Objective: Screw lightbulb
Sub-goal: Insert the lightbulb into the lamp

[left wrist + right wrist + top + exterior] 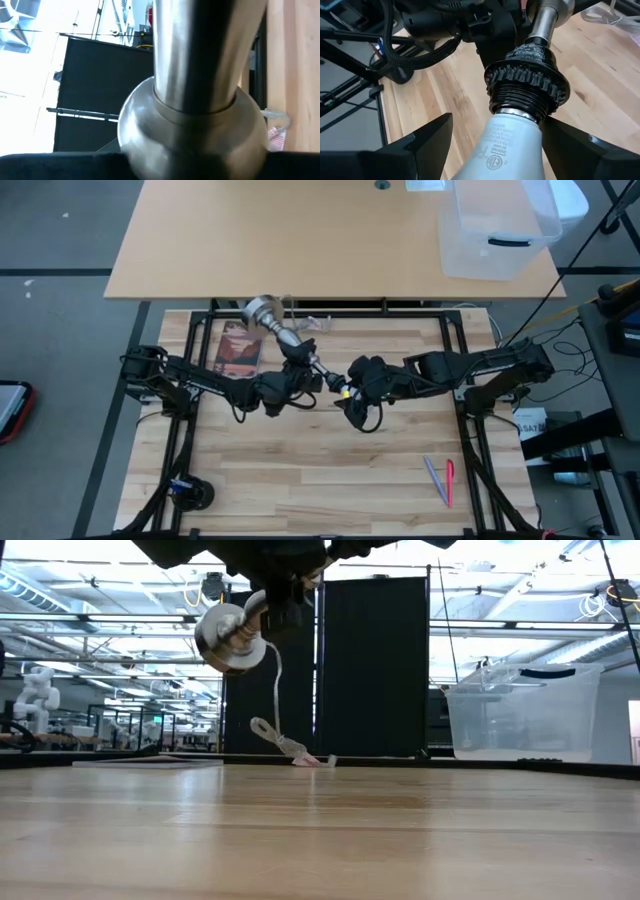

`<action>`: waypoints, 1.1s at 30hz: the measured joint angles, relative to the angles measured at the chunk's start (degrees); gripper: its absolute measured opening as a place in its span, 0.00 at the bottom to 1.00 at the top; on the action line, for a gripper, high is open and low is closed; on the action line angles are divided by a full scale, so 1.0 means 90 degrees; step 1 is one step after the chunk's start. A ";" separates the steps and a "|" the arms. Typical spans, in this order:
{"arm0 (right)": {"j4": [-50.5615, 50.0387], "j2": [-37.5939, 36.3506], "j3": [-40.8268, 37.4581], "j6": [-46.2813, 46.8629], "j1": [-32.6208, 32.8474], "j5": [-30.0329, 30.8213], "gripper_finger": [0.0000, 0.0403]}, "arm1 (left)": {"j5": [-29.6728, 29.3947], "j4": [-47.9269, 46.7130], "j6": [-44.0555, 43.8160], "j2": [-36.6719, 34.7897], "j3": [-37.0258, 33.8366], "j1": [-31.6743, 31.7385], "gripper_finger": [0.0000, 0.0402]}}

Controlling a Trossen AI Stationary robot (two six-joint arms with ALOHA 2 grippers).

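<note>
We see the right gripper [492, 150] closed around the bulb [505, 150], its two dark fingers [420, 145] set against either side of the frosted globe. The jaws stand fairly wide, since the globe fills the space between them. The bulb's long axis runs straight out ahead of this gripper, screw base leading, and the base is already inside the ribbed black socket [527, 85]; only a thin silvery ring shows between globe and socket.

From above, the bulb [335, 383] lies nearly level over the table [330, 470], its axis in line with the stand [283, 330], base end towards the stand's round foot [262, 310] and globe end towards the right gripper [350, 390].

The left gripper [300, 372] is clamped on the stand's metal stem just behind the socket, jaws narrow. Its own camera shows the stem [200, 50] and the bulge of the foot [190, 135] right up close.

The stand is held clear of the table, tilted, with the foot [232, 638] high in the low view and furthest from the bulb. A white cord [275, 690] hangs from the stand down to a clear wrapper [295, 752] lying on the table beyond it. Well apart from the stand, near the table's edge, lie two pens [441, 480]. A clear bin [495, 230] sits on the far desk.
</note>
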 joint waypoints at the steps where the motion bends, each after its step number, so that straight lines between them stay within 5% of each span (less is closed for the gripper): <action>1: -0.0033 0.0000 0.0000 -0.0014 0.0002 -0.0014 0.70 | 0.0010 -0.0085 -0.0090 0.0000 0.0000 0.0000 0.32; 22: -0.0325 -0.0053 0.0002 -0.0315 0.0005 -0.0325 0.71 | 0.1138 -0.1999 -0.3863 0.0000 -0.0039 -0.0067 0.32; 33: -0.0001 -0.0049 0.0000 -0.0947 -0.0005 -0.0260 0.88 | 0.1253 -0.1854 -0.4154 0.0194 -0.0039 -0.0066 0.32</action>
